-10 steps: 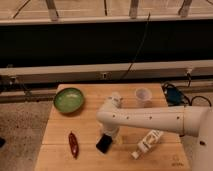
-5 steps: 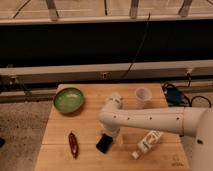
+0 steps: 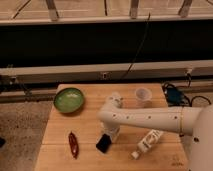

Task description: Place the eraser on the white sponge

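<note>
Low in the middle of the picture, the gripper (image 3: pixel 108 136) points down right at the black eraser (image 3: pixel 103 143). I cannot tell if its jaws are apart or together.

Wooden table (image 3: pixel 90 125) – bowl (image 3: pixel 69 99) (green), pincer (image 3: pixel 111 136) low

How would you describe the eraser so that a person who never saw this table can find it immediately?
Start at the wooden table and go to its front edge, between the red chili pepper and the lying white bottle. The eraser is there, directly under the end effector. It alone is flat, black and rectangular.
</note>
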`<state>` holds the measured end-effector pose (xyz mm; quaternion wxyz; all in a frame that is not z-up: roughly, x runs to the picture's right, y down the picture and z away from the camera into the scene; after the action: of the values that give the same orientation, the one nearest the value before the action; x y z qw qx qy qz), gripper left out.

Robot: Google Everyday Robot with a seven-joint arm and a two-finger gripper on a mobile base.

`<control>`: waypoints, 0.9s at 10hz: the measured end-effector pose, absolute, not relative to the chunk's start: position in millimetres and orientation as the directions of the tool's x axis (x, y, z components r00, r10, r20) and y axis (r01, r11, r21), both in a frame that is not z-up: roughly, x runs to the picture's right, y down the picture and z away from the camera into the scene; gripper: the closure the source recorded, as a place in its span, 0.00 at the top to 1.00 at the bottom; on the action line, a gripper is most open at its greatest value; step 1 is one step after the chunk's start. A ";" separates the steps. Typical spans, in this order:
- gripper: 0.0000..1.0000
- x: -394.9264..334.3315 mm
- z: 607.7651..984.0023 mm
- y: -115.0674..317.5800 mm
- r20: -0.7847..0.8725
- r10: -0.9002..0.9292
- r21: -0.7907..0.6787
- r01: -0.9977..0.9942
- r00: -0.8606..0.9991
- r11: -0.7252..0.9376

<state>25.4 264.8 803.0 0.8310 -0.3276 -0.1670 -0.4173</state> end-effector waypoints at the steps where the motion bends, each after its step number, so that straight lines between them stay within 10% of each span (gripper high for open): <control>1: 0.18 25.4 802.2 264.2 0.551 -0.584 -0.405 0.803 0.596 0.437; 3: 0.00 25.4 801.5 263.9 0.552 -0.584 -0.405 0.803 0.595 0.436; 9: 0.00 28.6 801.4 239.6 0.541 -0.589 -0.407 0.800 0.600 0.441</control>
<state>28.6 239.6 801.4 0.8332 -0.3254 -0.1621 -0.4166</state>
